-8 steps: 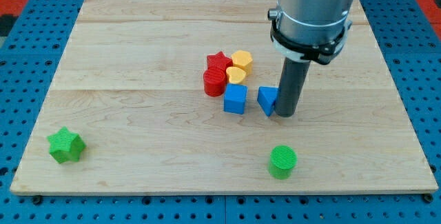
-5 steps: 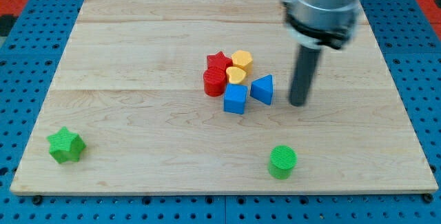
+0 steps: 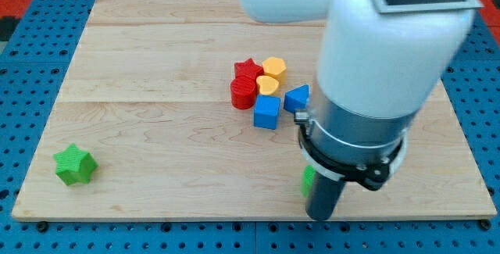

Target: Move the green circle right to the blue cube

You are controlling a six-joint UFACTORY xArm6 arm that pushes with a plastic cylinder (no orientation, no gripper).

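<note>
The wooden board point(image 3: 156, 51) fills most of the frame. Just above its centre sits a tight cluster: the red star-shaped block point(image 3: 248, 70) at the upper left, the red round block point(image 3: 242, 94) just below it, the yellow rounded block point(image 3: 274, 68) at the upper right, and the yellow heart-shaped block point(image 3: 268, 85) beneath that. The blue cube point(image 3: 266, 112) lies at the cluster's lower edge, with the blue triangular block point(image 3: 298, 98) just to its right. The green star-shaped block point(image 3: 75, 164) lies alone, well apart, at the lower left. At the lower centre-right, the arm covers most of the green circle point(image 3: 308, 180), and my tip point(image 3: 321, 216) sits right beside it, close to the board's bottom edge.
</note>
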